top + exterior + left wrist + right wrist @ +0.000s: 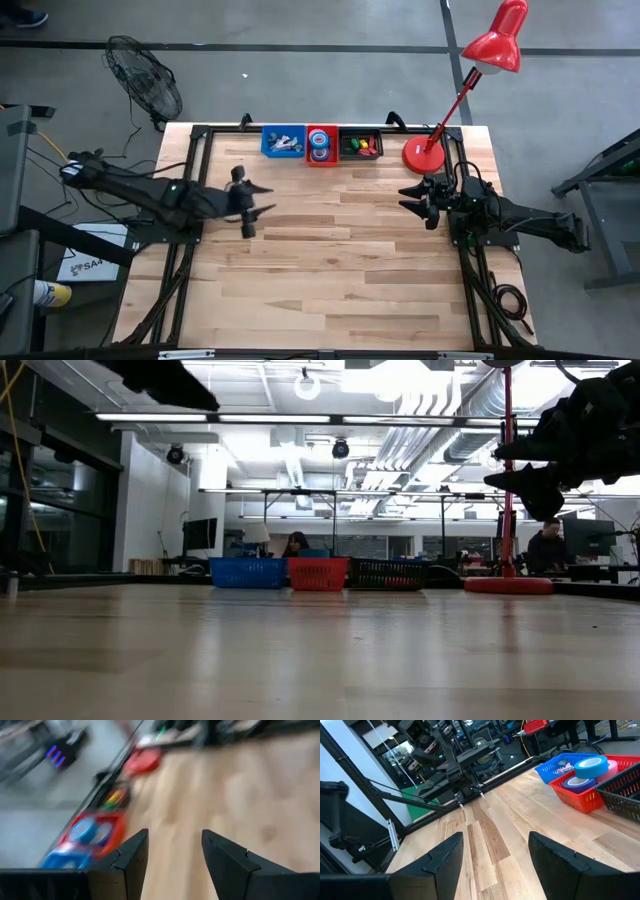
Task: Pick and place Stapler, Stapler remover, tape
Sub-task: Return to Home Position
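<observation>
The tape (pixel 591 766) lies in the red basket (pixel 318 573), the middle one of three baskets set in a row at the far edge of the worktop (pixel 330 270). The right wrist view shows ring-shaped rolls with hollow centres: two blue rolls, one resting higher than the other, and a pink roll just beside them. The upper blue roll rises above the basket's rim. No yellow roll can be made out.

The blue basket (pixel 248 572) and the black basket (pixel 387 573) flank the red basket closely, one on each side. The blue basket holds small pale and blue items. The black basket holds green, red and yellow items. In the high view these are too small to identify; they are probably the staple removers and the staplers.

Task status: no loose item is visible on the worktop in the high view or the low view. The sorting is therefore judged complete. The only work left appears to be bringing both arms to rest.

The left end effector (pixel 256 207) hangs above the left part of the worktop, near the blue basket but clear of it. Its fingers are spread, with nothing between them. The right end effector (pixel 405 198) is at the right side, just beside the base of the red desk lamp (pixel 424 157). Its fingers are likewise apart and empty.
</observation>
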Action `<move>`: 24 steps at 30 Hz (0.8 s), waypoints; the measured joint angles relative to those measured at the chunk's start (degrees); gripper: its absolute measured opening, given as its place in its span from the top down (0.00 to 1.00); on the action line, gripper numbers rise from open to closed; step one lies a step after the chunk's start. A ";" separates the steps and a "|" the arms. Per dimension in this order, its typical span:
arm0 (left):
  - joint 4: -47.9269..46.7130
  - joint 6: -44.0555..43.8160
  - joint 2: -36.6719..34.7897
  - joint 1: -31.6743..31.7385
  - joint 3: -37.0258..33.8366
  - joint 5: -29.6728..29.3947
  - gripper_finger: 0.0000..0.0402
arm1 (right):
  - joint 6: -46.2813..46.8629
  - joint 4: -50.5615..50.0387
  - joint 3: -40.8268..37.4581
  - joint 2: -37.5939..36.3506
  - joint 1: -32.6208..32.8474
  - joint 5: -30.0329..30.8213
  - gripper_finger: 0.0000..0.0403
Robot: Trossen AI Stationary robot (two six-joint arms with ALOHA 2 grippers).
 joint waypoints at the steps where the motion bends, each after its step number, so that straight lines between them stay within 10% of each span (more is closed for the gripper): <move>1: 5.26 1.76 -2.34 0.00 -3.43 2.80 0.55 | 0.00 -0.01 0.00 0.01 0.00 0.00 0.46; 5: 21.57 7.12 -11.84 0.00 -18.03 11.84 0.55 | 0.00 0.09 -0.02 0.06 0.00 0.00 0.46; 11: 28.96 9.73 -24.86 0.02 -32.64 7.52 0.55 | 0.00 0.15 -0.02 0.38 -0.01 0.00 0.46; 24: 27.29 11.61 -43.07 0.04 -41.43 7.36 0.55 | 0.00 0.16 -0.02 0.36 0.00 0.01 0.46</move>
